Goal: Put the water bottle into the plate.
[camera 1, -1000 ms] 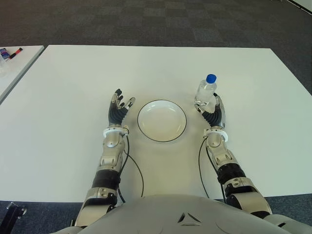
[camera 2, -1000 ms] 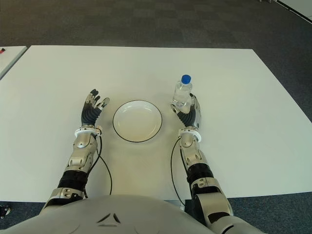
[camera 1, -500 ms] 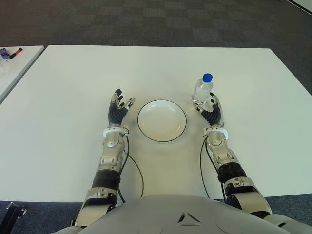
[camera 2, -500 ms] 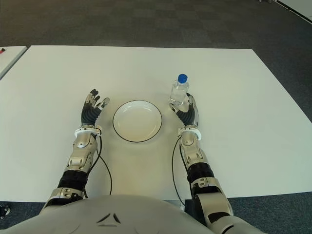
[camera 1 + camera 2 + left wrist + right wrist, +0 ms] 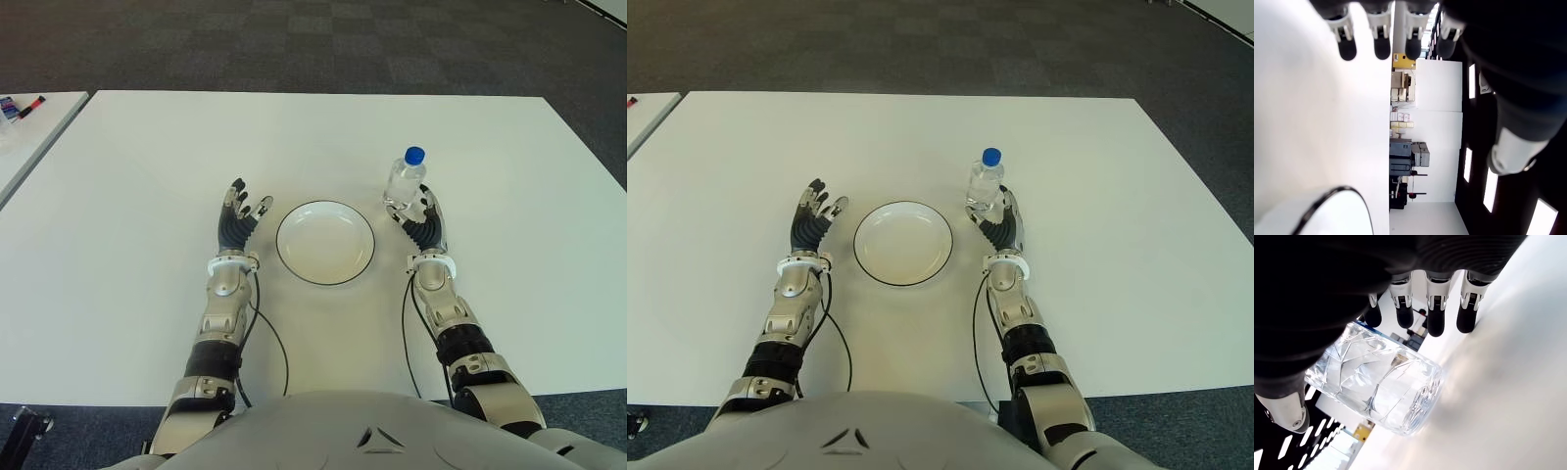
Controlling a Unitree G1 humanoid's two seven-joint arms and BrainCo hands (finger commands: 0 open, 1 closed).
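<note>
The bottle (image 5: 405,179) stands upright on the white counter (image 5: 127,157), at about 2 o'clock from the plate (image 5: 325,242) and apart from its rim. The right hand (image 5: 423,221) is just in front of and beside the bottle, palm toward it, fingers (image 5: 1433,308) spread wide with the bottle between thumb and fingers but not gripped. The step in hand looks like the reach before the grasp: nothing is lifted, and the plate holds nothing. The next move probably calls for the fingers to close round the bottle's body, then a lift and a carry toward 8 o'clock, over the rim, and a gentle upright set-down.

The left hand (image 5: 237,220) shows at 9 o'clock of the plate, fingers open and holding nothing.

The right wrist view shows the clear ribbed wall inside the open hand, with a gap to the fingertips, which the eye views cannot settle. The eye views alone show the blue cap (image 5: 415,155) and the plate's place.
</note>
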